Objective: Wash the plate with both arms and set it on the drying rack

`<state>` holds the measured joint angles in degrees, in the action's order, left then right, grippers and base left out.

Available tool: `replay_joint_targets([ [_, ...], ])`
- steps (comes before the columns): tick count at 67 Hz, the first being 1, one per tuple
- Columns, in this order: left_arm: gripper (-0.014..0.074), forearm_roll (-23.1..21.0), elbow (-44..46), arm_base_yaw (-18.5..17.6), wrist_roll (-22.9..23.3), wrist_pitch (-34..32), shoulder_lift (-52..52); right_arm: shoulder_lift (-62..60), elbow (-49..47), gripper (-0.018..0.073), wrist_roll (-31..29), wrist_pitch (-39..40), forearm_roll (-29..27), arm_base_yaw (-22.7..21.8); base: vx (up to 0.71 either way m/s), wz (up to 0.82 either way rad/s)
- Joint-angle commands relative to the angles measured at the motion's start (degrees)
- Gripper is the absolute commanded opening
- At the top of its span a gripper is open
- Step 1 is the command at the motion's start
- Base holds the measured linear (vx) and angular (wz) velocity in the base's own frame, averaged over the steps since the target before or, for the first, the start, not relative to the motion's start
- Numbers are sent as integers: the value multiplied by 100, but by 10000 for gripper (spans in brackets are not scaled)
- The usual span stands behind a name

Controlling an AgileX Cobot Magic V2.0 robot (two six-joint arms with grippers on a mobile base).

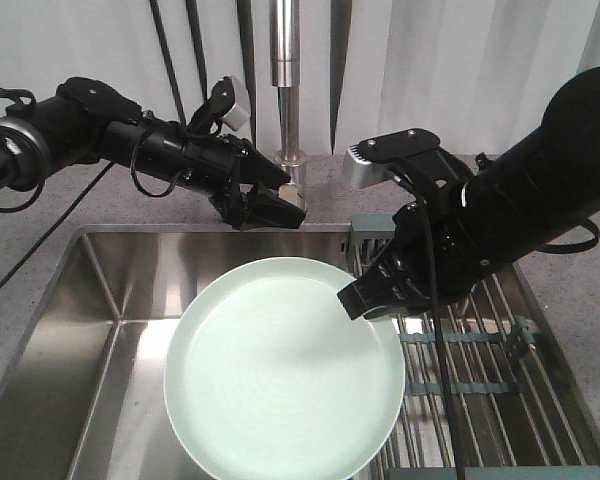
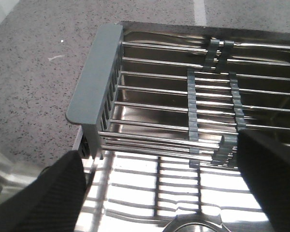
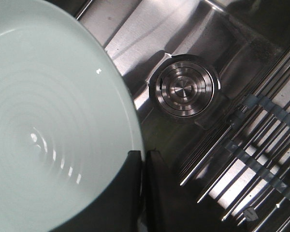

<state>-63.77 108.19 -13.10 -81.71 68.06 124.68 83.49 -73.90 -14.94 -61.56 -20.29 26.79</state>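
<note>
Clamping plate (image 1: 280, 370) rim at its right edge, right claw (image 1: 358, 300) holds plate over sink (image 1: 100, 300), just left of drying rack (image 1: 480, 340). Left claw (image 1: 285, 208) empty, fingers (image 2: 38, 198) spread apart, hovering near faucet (image 1: 287, 100) base, not touching plate.

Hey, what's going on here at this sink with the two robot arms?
The right gripper is pinching the rim of the pale green plate and holding it above the steel sink. The left gripper hangs near the faucet, away from the plate; its wrist view shows the fingers spread with nothing between them. The plate is not yet on the drying rack beside it.
</note>
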Motion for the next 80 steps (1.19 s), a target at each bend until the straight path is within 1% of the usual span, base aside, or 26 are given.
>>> replay_joint_targets([
  [1, 592, -251, 54, -58, 167, 418, -411, -221, -151, -1, -56, 183, -137, -19, 0, 0],
  [15, 592, -229, 54, -94, 287, 418, -519, -221, -151, -1, -56, 183, -137, -19, 0, 0],
  [17, 592, -170, 54, -101, 304, 418, -520, -221, -151, -1, -56, 183, -137, -19, 0, 0],
  [23, 592, 41, 54, -143, 541, 418, -582, -221, -151, -1, -56, 183, -137, -19, 0, 0],
  [28, 592, 206, 54, -151, 622, 418, -624, -221, -151, -1, -56, 183, -137, -19, 0, 0],
  [43, 592, 525, 74, -115, 939, 418, -1025, -221, -151, -1, -56, 183, -137, -19, 0, 0],
  [49, 592, 659, 74, -87, 1235, 400, -1244, -221, -151, -1, -56, 183, -137, -19, 0, 0],
  [55, 592, 970, 74, -33, 1732, 345, -1511, -221, -151, -1, -56, 183, -137, -19, 0, 0],
  [58, 592, 1148, 74, -13, 2057, 286, -1632, -221, -151, -1, -56, 183, -137, -19, 0, 0],
  [61, 592, 1422, 74, 34, 2428, 183, -1774, -221, -151, -1, -56, 183, -137, -19, 0, 0],
  [62, 592, 1520, 74, 38, 2642, 152, -1810, -221, -151, -1, -56, 183, -137, -19, 0, 0],
  [67, 592, 2069, 74, 107, 3424, 51, -2011, -221, -151, -1, -56, 183, -137, -19, 0, 0],
  [68, 592, 2172, 74, 122, 3645, 37, -2070, -221, -151, -1, -56, 183, -137, -19, 0, 0],
  [70, 592, 2328, 74, 143, 3846, 32, -2132, -221, -151, -1, -56, 183, -137, -19, 0, 0],
  [80, 589, 3532, 74, 236, 5127, 3, -2571, -221, -151, -1, -56, 183, -137, -19, 0, 0],
])
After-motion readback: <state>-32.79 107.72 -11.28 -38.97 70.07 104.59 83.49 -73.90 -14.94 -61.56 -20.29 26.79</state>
